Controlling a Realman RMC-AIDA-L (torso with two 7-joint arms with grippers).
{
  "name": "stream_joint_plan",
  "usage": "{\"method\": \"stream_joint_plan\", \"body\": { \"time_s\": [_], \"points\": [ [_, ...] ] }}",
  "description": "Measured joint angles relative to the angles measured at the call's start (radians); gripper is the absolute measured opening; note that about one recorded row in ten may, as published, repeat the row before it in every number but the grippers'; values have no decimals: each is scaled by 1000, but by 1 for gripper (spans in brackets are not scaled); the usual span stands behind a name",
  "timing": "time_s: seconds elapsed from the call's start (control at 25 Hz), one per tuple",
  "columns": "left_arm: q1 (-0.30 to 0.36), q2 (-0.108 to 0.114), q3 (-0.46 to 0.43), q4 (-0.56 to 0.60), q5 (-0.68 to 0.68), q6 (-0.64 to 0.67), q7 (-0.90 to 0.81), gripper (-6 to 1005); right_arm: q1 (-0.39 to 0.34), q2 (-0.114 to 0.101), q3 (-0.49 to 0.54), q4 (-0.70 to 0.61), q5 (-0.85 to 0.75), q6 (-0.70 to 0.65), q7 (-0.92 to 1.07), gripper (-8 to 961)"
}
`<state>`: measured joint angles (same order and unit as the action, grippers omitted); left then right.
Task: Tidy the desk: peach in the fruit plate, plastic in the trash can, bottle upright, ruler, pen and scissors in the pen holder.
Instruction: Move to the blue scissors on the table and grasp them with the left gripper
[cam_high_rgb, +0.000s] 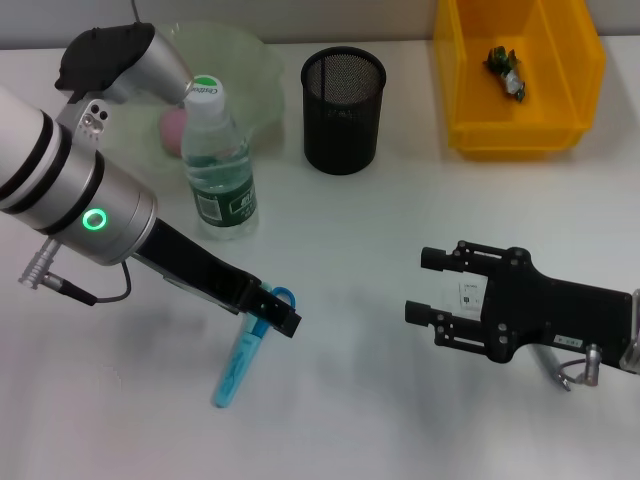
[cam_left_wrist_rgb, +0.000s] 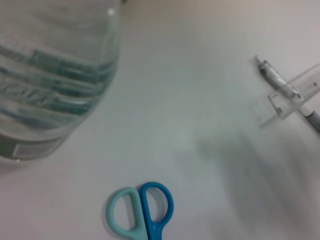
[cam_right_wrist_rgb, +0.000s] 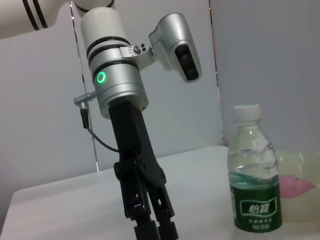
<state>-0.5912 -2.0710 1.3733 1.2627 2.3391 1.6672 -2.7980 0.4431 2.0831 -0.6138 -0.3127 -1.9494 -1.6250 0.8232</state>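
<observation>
Left gripper (cam_high_rgb: 283, 318) hangs directly over the scissors (cam_high_rgb: 243, 358) toward the tabletop's near left, though I cannot tell how its fingers stand. Judging by the upright bottle (cam_high_rgb: 218, 165) and the peach (cam_high_rgb: 173, 124) in the fruit plate (cam_high_rgb: 255, 60), the scissors step is in hand. Next comes a grasp and a carry to the pen holder (cam_high_rgb: 343, 97) toward the far edge. Right gripper (cam_high_rgb: 432, 290) moves slowly, spread, at the near right.

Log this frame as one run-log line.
left gripper: over scissors | right gripper: open, moving slowly | bottle: upright | peach: in fruit plate | pen holder: empty
</observation>
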Motion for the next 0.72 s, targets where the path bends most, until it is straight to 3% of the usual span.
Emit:
{"method": "stream_joint_plan", "body": {
  "time_s": [0.24, 0.48, 0.72],
  "points": [
    [-28, -5, 31, -10, 25, 4, -78, 843, 13, 0, 20, 0, 1, 7, 0, 650],
    [-79, -7, 42, -123, 44, -3, -78, 842, 29, 0, 25, 8, 1, 27, 1, 650],
    [-87, -5, 39, -138, 98, -21, -76, 842, 40, 0, 29, 22, 11, 42, 1, 650]
  ]
}}
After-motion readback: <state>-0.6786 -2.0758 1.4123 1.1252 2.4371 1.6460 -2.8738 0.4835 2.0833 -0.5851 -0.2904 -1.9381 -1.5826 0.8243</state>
